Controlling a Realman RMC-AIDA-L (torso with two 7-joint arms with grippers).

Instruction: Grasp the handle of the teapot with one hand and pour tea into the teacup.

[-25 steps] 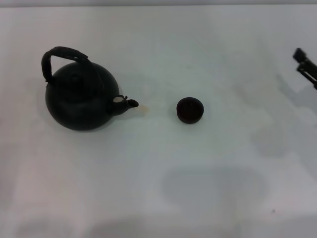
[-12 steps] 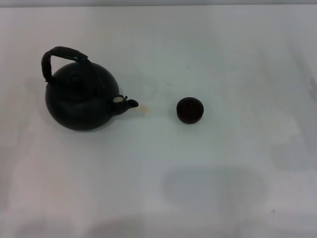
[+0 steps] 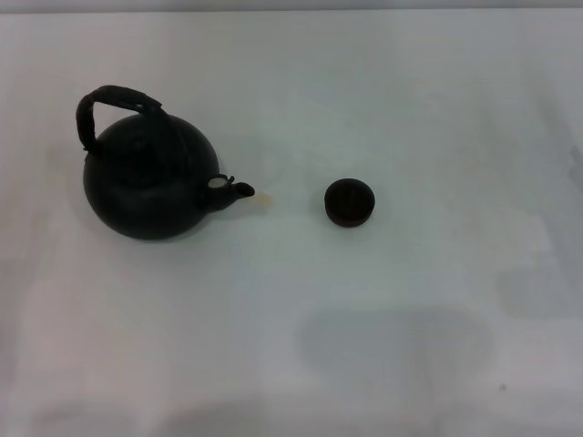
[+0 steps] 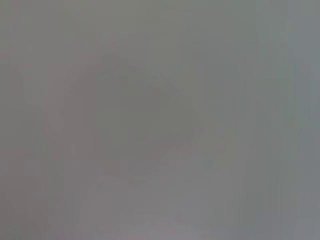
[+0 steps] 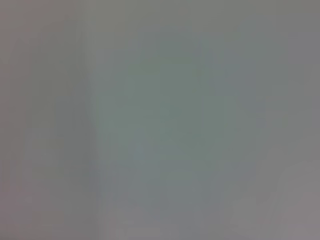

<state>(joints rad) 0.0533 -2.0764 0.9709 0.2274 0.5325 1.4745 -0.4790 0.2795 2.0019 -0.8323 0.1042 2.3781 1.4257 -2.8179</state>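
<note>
The round matte black teapot stands upright at the left of the white table, its short spout pointing right toward the teacup. Its arched handle rises over the pot's back left, with the thicker wrapped section on top. The small black teacup stands to the right of the spout, apart from it. Neither gripper shows in the head view. Both wrist views show only a plain grey surface.
The white table spreads in every direction around the two objects. A small pale spot lies on the table just past the spout's tip.
The right gripper, seen at the right edge of the head view one second ago, has left the view. The teapot and teacup have not moved.
</note>
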